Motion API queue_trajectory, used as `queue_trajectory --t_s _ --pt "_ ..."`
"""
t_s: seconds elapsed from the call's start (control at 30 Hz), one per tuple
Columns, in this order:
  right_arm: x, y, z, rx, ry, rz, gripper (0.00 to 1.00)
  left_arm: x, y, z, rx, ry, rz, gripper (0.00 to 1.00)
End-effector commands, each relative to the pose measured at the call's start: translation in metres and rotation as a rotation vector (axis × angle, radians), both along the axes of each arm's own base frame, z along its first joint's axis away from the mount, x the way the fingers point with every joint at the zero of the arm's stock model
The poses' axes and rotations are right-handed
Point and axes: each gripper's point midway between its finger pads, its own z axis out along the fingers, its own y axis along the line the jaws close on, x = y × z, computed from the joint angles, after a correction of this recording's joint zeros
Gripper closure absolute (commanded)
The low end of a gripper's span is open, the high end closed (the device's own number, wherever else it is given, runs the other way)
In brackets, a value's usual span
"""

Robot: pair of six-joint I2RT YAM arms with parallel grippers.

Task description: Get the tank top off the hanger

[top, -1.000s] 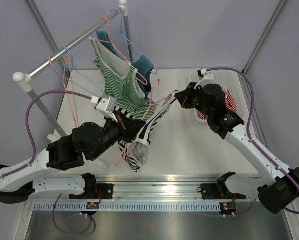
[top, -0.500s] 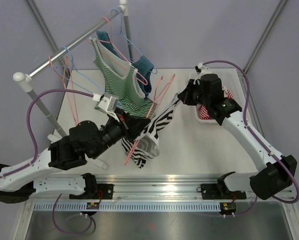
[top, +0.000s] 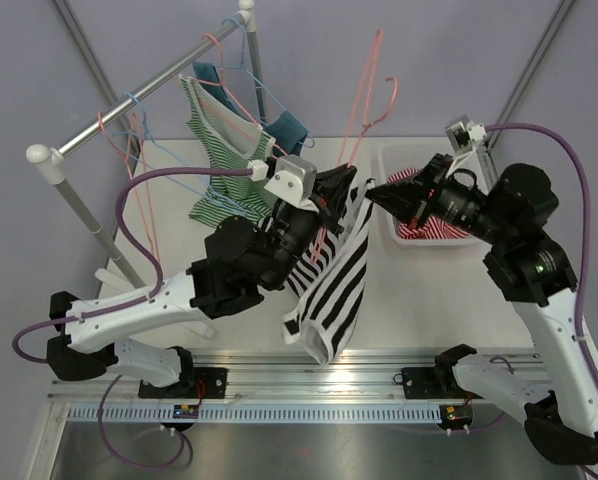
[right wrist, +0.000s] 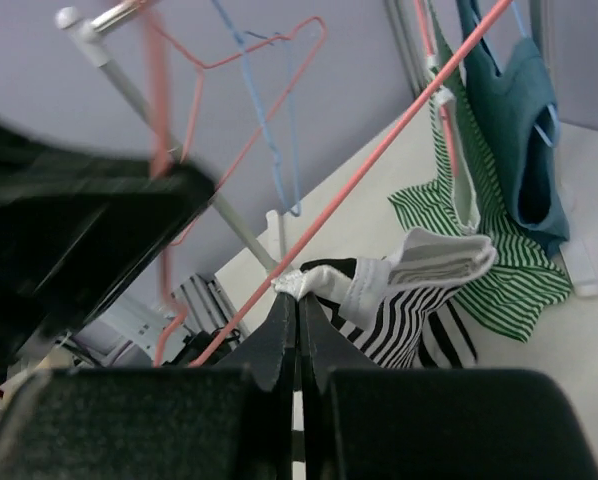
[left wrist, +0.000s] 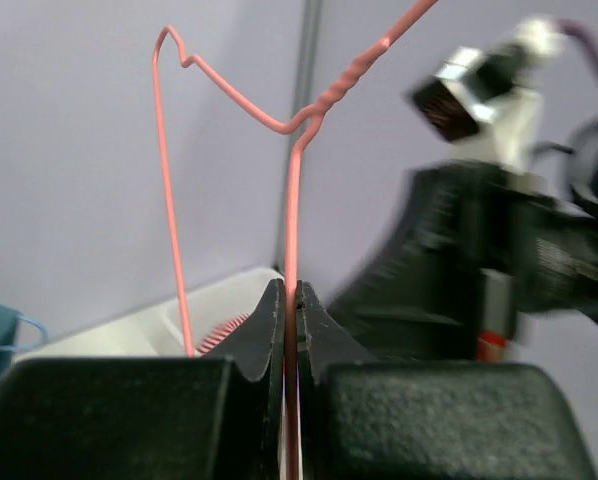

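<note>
the black-and-white striped tank top [top: 334, 275] hung between the two arms and seemed only partly freed: the thin pink wire hanger [top: 364, 90] stood up clear of it, yet its lower wire looked to run under the fabric. the left gripper [left wrist: 291, 300] was pinched tight on the hanger wire. the right gripper [right wrist: 297, 305] was clamped on the top's white-edged strap, just beside that wire.

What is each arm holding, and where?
The left tool pinches the pink hanger by its wire; the right tool pinches the black-striped top by its white edge.
</note>
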Motion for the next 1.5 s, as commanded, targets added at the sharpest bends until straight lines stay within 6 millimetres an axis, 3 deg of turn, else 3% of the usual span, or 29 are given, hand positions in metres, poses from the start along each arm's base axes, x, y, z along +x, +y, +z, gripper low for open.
queue_trajectory --t_s 0.0,0.07,0.13,0.17,0.2,0.27,0.43,0.53,0.57,0.6,0.77,0.93,1.0,1.03,1.07,1.1,1.17,1.2,1.4,1.47 --pt "-0.027 0.000 0.007 0.011 -0.021 0.083 1.00 0.026 0.066 0.071 -0.232 -0.035 0.288 1.00" --pt "-0.025 0.002 -0.009 0.003 0.013 0.095 1.00 0.034 0.079 0.074 -0.268 -0.020 0.373 1.00" --pt "-0.014 0.006 -0.044 -0.029 0.087 0.072 1.00 0.039 0.088 0.067 -0.263 0.017 0.433 1.00" --pt "-0.009 0.007 -0.056 -0.042 0.099 0.057 1.00 0.040 0.090 0.059 -0.266 0.049 0.448 1.00" --pt "-0.003 0.008 -0.082 -0.067 0.146 0.041 1.00 0.041 0.094 0.054 -0.268 0.068 0.459 1.00" --pt "0.005 0.011 -0.115 -0.093 0.197 0.019 1.00 0.041 0.104 0.034 -0.280 0.128 0.486 1.00" --pt "0.012 0.026 -0.177 -0.178 0.288 -0.010 0.99 0.039 0.129 -0.009 -0.317 0.254 0.562 1.00" --pt "0.013 0.026 -0.207 -0.237 0.334 -0.044 0.55 0.032 0.143 -0.034 -0.340 0.320 0.593 1.00" --pt "0.014 0.024 -0.214 -0.248 0.345 -0.062 0.01 0.031 0.154 -0.039 -0.347 0.337 0.616 1.00" --pt "0.019 0.018 -0.219 -0.265 0.355 -0.109 0.00 0.030 0.152 -0.050 -0.355 0.360 0.615 1.00" --pt "0.029 0.007 -0.224 -0.299 0.361 -0.193 0.00 0.030 0.172 -0.070 -0.355 0.424 0.734 1.00" --pt "0.037 0.006 -0.229 -0.323 0.376 -0.220 0.01 0.035 0.179 -0.074 -0.337 0.438 0.771 1.00" --pt "0.037 0.008 -0.228 -0.320 0.380 -0.212 0.01 0.054 0.191 -0.078 -0.291 0.425 0.799 1.00" --pt "0.037 0.009 -0.225 -0.312 0.375 -0.206 0.00 0.062 0.182 -0.064 -0.363 0.455 0.731 1.00" --pt "0.037 0.010 -0.223 -0.307 0.372 -0.204 0.01 0.069 0.185 -0.067 -0.341 0.465 0.748 1.00" --pt "0.036 0.010 -0.221 -0.302 0.368 -0.203 0.01 0.080 0.197 -0.068 -0.328 0.464 0.795 1.00" --pt "0.036 0.010 -0.216 -0.301 0.360 -0.202 0.01 0.093 0.193 -0.061 -0.337 0.464 0.761 1.00" --pt "0.037 0.009 -0.214 -0.302 0.355 -0.207 0.00 0.102 0.205 -0.061 -0.346 0.466 0.795 1.00" --pt "0.037 0.009 -0.209 -0.308 0.350 -0.204 0.00 0.135 0.228 -0.045 -0.386 0.464 0.812 1.00" --pt "0.037 0.010 -0.209 -0.304 0.348 -0.201 0.00 0.144 0.227 -0.043 -0.372 0.464 0.790 1.00"
